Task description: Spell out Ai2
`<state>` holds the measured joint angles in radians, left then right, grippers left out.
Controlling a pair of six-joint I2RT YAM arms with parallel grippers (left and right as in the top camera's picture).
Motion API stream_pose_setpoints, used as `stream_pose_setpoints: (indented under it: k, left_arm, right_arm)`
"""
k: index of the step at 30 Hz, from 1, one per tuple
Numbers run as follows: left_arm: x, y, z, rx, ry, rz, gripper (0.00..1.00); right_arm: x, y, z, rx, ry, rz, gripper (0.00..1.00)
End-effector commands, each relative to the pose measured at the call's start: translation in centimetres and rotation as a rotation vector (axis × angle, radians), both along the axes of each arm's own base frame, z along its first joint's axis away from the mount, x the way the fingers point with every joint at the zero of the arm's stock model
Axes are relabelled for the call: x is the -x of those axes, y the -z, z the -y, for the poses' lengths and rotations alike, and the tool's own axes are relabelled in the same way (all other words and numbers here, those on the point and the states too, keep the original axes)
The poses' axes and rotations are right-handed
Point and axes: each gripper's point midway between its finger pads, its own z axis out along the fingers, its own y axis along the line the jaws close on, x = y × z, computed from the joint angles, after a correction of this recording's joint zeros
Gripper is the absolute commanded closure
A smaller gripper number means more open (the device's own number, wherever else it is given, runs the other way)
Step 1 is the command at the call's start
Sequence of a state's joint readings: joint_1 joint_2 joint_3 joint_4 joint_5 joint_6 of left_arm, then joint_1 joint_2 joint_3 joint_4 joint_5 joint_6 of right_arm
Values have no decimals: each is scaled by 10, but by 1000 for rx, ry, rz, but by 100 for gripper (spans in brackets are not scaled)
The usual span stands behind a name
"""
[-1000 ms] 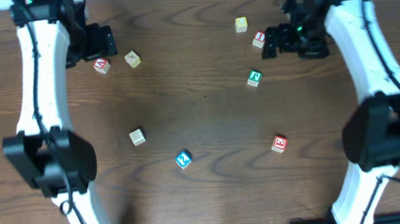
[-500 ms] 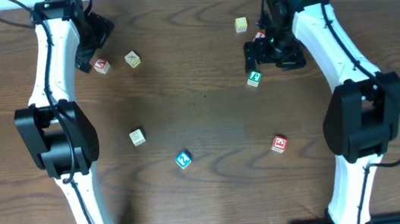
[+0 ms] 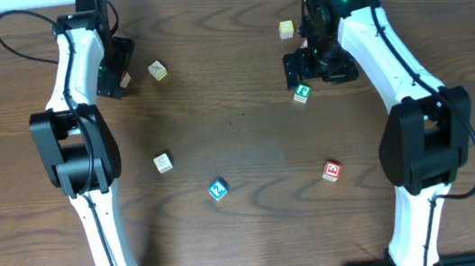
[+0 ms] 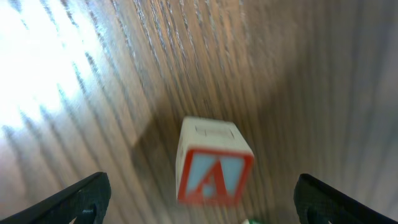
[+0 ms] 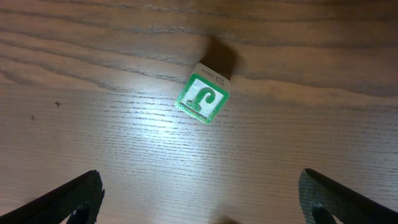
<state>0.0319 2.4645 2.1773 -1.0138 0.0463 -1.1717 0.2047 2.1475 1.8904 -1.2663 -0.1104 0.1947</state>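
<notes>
The red-edged "A" cube [image 4: 213,165] lies on the wood between the wide-open fingers of my left gripper [image 4: 202,211], not touched. In the overhead view the left gripper [image 3: 118,68] hangs over it at the far left, and only a red sliver of the cube [image 3: 126,78] shows. The blue-edged "2" cube [image 3: 217,189] lies at the front middle, far from both grippers. The red-edged "I" cube is hidden under the right arm. My right gripper [image 3: 296,68] is open and empty, just behind the green-edged cube [image 3: 302,93], which also shows in the right wrist view [image 5: 202,98].
A yellowish cube [image 3: 157,70] lies right of the left gripper. Another yellowish cube [image 3: 286,29] lies behind the right gripper. A plain wooden cube [image 3: 162,162] lies left of centre. Another red-edged cube [image 3: 331,171] lies at the front right.
The left arm swung in and its gripper now covers the "A" cube. The right gripper moved left and forward from beside the "I" cube to just behind the green cube.
</notes>
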Motion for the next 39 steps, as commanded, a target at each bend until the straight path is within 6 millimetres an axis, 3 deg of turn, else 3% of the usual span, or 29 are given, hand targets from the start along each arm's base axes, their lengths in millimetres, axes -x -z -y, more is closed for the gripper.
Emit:
stream_pose_setpoints:
  k: [1, 2, 3, 10, 13, 16, 19, 24, 29, 39]
  left_arm:
    - [-6, 3, -12, -30, -34, 16, 4]
    - [-9, 2, -13, -34, -25, 27, 1]
    - [-11, 2, -14, -36, -15, 36, 6]
    - [-11, 1, -18, -51, -20, 37, 48]
    - [-12, 1, -16, -44, -3, 37, 57]
    - [-11, 2, -11, -19, 24, 36, 57]
    - [-9, 2, -8, -6, 42, 26, 74]
    - [-7, 3, -2, -20, 217, 19, 73]
    - [4, 5, 3, -28, 403, -26, 84]
    - [28, -4, 39, -139, 915, -124, 81]
  right_arm:
    - [-1, -3, -1, 27, 0, 15, 1]
    - [-1, -3, -1, 33, 0, 14, 1]
    - [-1, -3, -1, 33, -1, 13, 1]
    - [-1, -3, -2, 33, -4, 14, 1]
    - [-1, -3, -2, 33, -4, 14, 1]
    - [-1, -3, -2, 33, -4, 13, 1]
    - [-1, -3, -2, 33, -4, 14, 1]
    - [-1, -3, -2, 33, -4, 14, 1]
    - [-1, -3, -3, 32, -4, 15, 1]
    - [0, -3, -2, 33, -4, 9, 1]
